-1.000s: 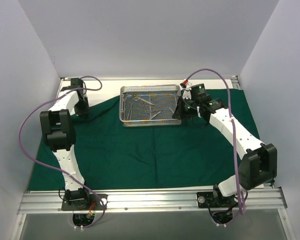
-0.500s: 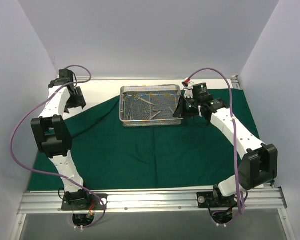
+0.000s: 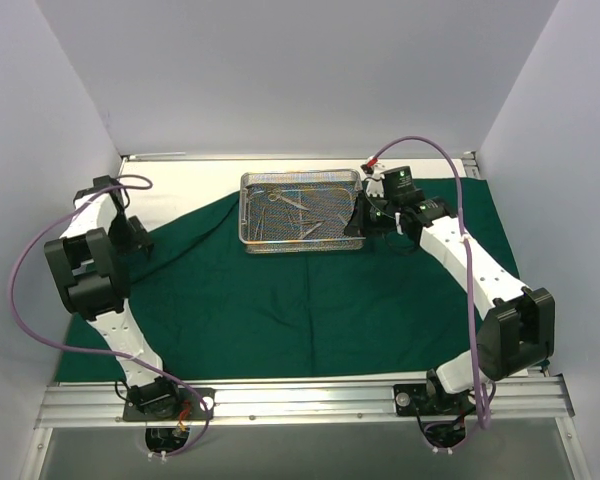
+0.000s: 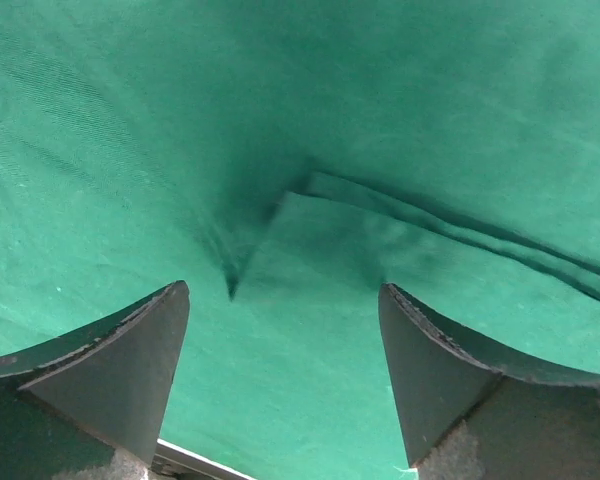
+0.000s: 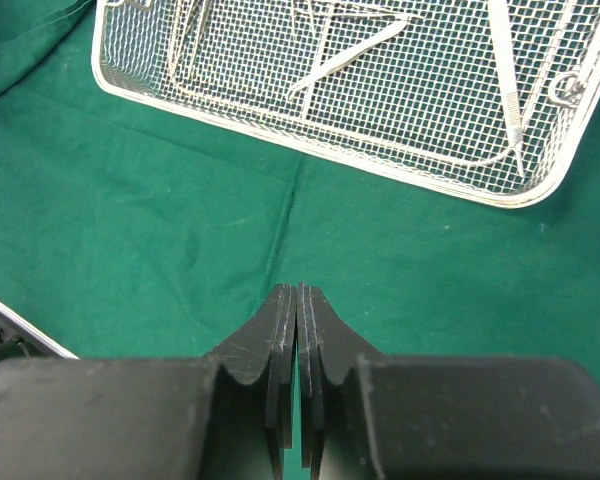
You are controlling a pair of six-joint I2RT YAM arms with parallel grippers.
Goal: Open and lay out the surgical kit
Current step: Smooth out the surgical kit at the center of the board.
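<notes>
Top external view: the dark green cloth (image 3: 280,300) lies opened out over most of the table, with its far left edge running at a slant.
Tray: the silver wire-mesh tray (image 3: 302,247) stands level on the far middle of the cloth, its long side across the view.
Instruments: several slim steel instruments (image 3: 285,205) lie criss-crossed inside the tray; the count is not clear.
Cloth detail: the left wrist view shows a raised fold and soft creases.
Left arm: the left gripper (image 4: 285,290) is over the cloth's far left part with its fingers spread wide and nothing between them.
Right arm: the right gripper (image 5: 297,290) is just beside the tray's right end, its fingers pressed together above the cloth.
Surface: a white table (image 3: 195,178) shows behind the cloth, and an aluminium rail (image 3: 300,400) runs along the near edge.
Room: plain pale walls (image 3: 280,70) close in three sides, and purple cables (image 3: 412,139) loop from the arms.
</notes>
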